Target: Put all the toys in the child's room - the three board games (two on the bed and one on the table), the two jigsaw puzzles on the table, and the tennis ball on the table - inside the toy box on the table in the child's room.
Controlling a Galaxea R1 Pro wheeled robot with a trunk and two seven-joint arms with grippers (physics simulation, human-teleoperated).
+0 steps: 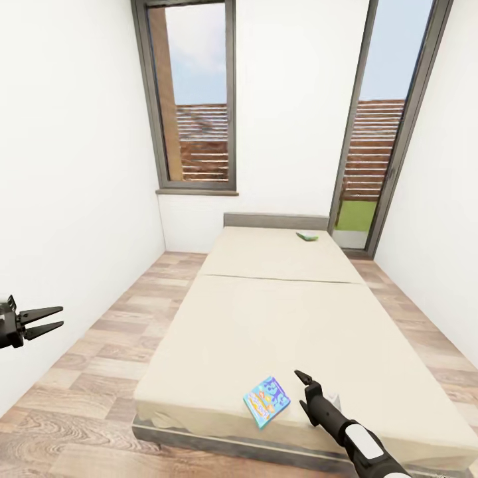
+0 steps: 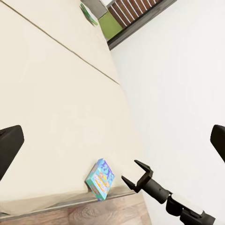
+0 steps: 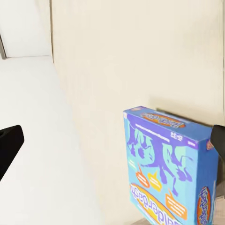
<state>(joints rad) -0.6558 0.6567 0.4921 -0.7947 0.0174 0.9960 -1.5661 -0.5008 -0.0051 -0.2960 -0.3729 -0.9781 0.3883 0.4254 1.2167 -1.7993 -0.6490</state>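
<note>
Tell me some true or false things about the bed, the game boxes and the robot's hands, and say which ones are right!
1. A blue game box lies near the foot of the bed. True.
2. The right gripper is holding the blue game box. False: it is open, just beside the box and not around it.
3. A small green box lies up by the headboard. True.
4. The left gripper is resting on the bed. False: it hangs open over the wood floor, off to the bed's side.
5. The two boxes are stacked together. False: they lie at opposite ends of the bed.
</note>
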